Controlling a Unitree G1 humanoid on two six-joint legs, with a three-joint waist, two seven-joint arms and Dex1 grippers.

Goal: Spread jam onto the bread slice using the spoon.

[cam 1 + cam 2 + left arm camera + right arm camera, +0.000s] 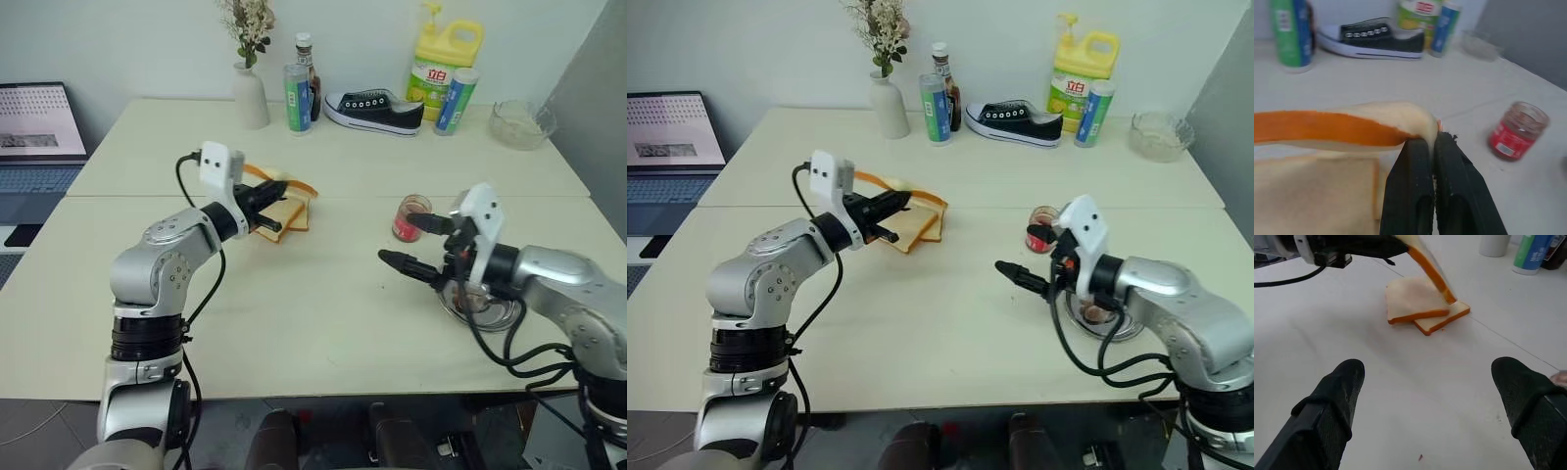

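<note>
My left gripper (1431, 139) is shut on the corner of a bread slice (1352, 127) with an orange-tan crust. It holds that slice tilted in the air above two more slices (1415, 303) stacked on the table. My right gripper (1430, 377) is open with nothing between its fingers. It hovers well above the table to the right of the bread, pointing towards it. The small glass jar of red jam (411, 217) stands open just behind the right gripper. The spoon is hidden from view.
A round metal dish (500, 315) lies under my right wrist near the table's front right edge. Along the back stand a white vase (250, 93), cans, a black shoe (374, 108), a yellow detergent jug (443, 64) and a glass bowl (522, 124). A laptop (39, 127) sits far left.
</note>
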